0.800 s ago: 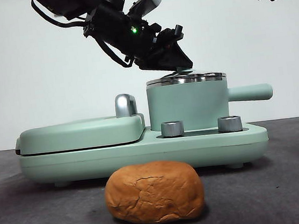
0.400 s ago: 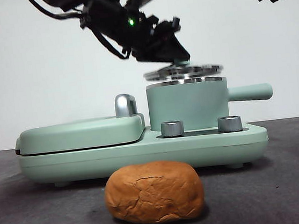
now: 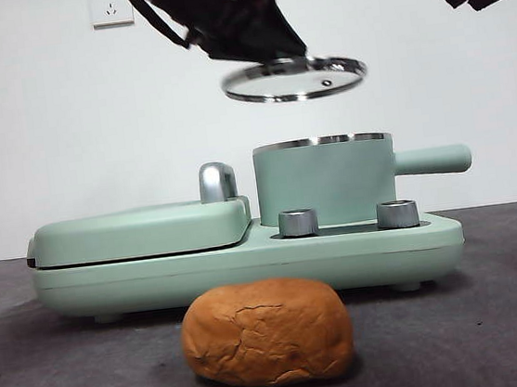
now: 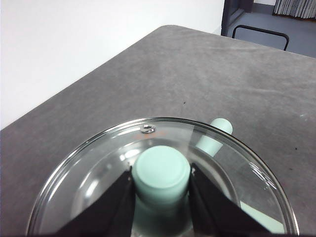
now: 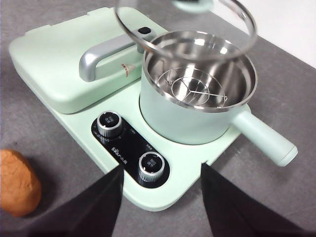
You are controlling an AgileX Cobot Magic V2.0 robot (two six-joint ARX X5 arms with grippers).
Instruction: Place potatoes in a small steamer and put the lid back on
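Observation:
The bread roll, an orange-brown cracked lump, lies on the grey table in front of the appliance; it also shows in the right wrist view. The mint-green steamer pot stands open, with a steel rack inside. My left gripper is shut on the mint-green knob of the glass lid and holds the lid in the air above the pot. My right gripper is open and empty, high above the knobs and well off the table.
The flat mint-green griddle section with its steel handle lies left of the pot. Two steel dials sit on the base front. The pot's side handle sticks out right. A wall socket is behind.
My left gripper has lifted the lid off the pot's rim and raised it well above the pot. The bread roll and the right arm have not moved.

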